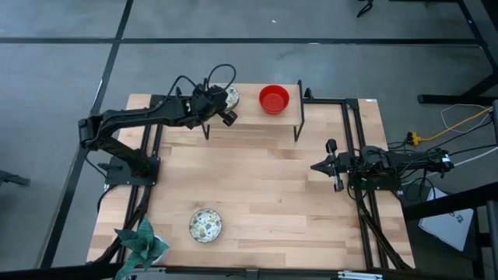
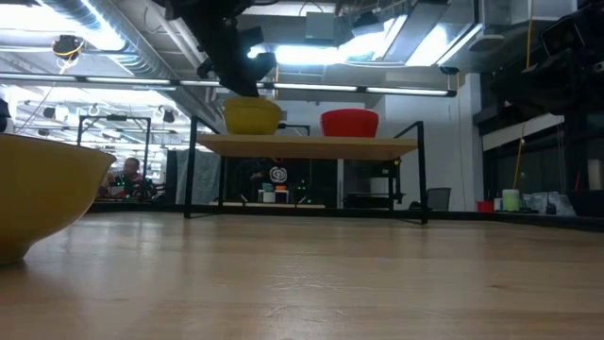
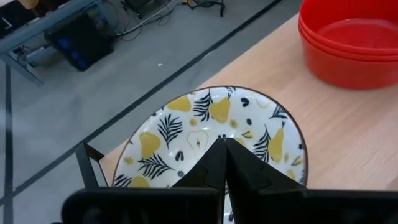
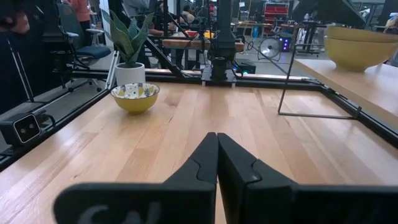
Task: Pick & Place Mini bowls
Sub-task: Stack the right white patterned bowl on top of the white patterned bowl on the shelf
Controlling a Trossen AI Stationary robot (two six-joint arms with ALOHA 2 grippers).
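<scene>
Overhead, table-level, 2 wrist views

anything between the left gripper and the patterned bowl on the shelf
Nothing visible. The left gripper hangs directly over the patterned bowl on the raised shelf, fingers together. The stacked red bowls sit beside it, off to one side.

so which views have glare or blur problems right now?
Low view: bright ceiling lights behind the shelf leave the arm above it a dark silhouette; the near yellow bowl at the frame edge is soft. Left wrist view: the patterned bowl and red bowls read clearly, no strong glare. High view: evenly lit.
</scene>
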